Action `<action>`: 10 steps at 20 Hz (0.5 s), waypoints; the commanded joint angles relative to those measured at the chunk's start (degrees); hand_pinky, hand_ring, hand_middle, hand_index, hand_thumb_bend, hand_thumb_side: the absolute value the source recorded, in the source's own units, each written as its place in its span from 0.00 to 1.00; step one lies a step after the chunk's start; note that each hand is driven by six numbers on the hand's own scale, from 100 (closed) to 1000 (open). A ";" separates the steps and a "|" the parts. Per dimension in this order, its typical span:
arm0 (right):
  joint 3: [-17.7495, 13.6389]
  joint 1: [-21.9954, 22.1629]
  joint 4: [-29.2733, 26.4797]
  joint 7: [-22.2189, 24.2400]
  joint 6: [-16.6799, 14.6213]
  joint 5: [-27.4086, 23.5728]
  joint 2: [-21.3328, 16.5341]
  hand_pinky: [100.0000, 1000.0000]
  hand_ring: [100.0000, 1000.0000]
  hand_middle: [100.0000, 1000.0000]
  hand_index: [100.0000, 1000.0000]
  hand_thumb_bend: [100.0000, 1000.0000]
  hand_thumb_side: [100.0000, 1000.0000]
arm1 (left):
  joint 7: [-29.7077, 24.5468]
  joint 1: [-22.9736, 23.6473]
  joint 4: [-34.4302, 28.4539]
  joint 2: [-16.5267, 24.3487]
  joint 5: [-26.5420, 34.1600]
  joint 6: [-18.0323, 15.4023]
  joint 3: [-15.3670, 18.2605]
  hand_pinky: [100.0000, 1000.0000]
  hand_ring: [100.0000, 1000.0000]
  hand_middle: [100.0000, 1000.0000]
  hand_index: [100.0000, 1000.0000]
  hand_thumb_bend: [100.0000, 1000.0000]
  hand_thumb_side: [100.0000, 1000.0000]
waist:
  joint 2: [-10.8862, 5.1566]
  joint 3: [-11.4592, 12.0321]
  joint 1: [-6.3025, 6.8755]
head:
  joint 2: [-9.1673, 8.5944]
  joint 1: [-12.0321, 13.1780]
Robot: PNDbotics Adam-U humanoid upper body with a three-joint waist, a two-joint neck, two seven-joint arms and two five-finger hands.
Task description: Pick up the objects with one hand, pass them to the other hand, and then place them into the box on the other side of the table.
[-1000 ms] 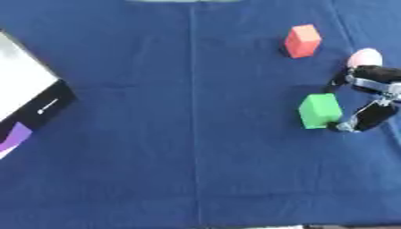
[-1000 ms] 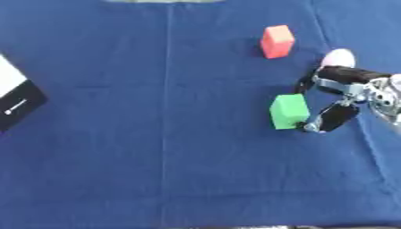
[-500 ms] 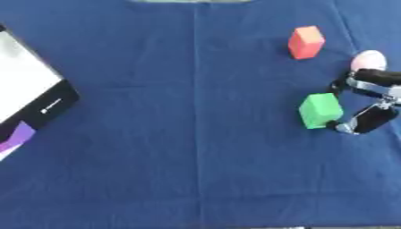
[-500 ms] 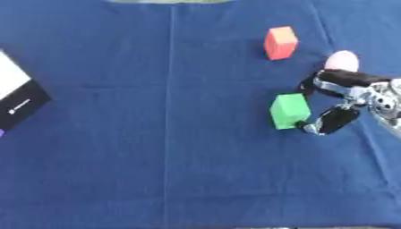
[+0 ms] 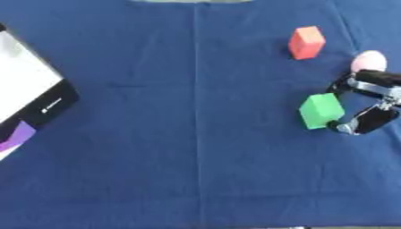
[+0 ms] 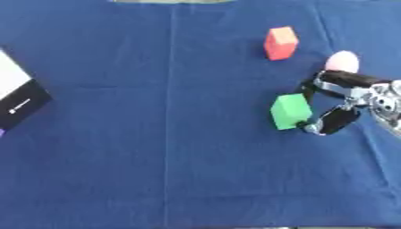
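Note:
A green block [image 6: 291, 111] stands on the blue cloth at the right. My right hand [image 6: 349, 91] comes in from the right edge, its fingers and thumb spread around the block's right side, the thumb tip [image 6: 316, 127] touching the block's lower corner. The hand is open and holds nothing. A red block [image 5: 305, 42] stands farther back. A pink egg-shaped thing [image 6: 342, 61] lies just behind the right hand. The box [image 5: 27, 96], white with a black rim and a purple patch, sits at the left edge. My left hand shows in no view.
The blue cloth [image 5: 172, 147] covers the whole table, with a fold line running down the middle. A pale strip of something shows at the far edge.
The right hand has not moved, its thumb still at the green block's lower corner. The picture has shifted slightly; the blocks have not moved.

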 commanded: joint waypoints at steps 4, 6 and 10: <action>-2.58 0.94 -2.46 -2.60 1.40 -2.08 -1.29 0.82 0.71 0.46 0.51 0.26 0.01 | 0.05 -0.28 -0.82 1.56 0.05 -0.05 0.78 0.77 0.59 0.65 0.80 0.24 0.63 | -1.07 -0.31 0.03 | -0.55 0.40; -3.36 1.18 -3.34 -3.57 1.93 -3.17 -1.16 0.81 0.70 0.45 0.51 0.26 0.00 | 0.02 -0.22 -0.80 1.63 0.04 -0.03 0.79 0.77 0.59 0.65 0.80 0.24 0.63 | -1.16 -0.40 0.00 | -0.56 0.45; -4.75 1.76 -5.13 -5.18 3.05 -5.47 -0.86 0.81 0.70 0.45 0.50 0.25 0.00 | 0.04 -0.12 -0.82 1.82 0.01 -0.06 0.88 0.77 0.59 0.65 0.79 0.24 0.63 | -1.37 -0.56 -0.04 | -0.51 0.76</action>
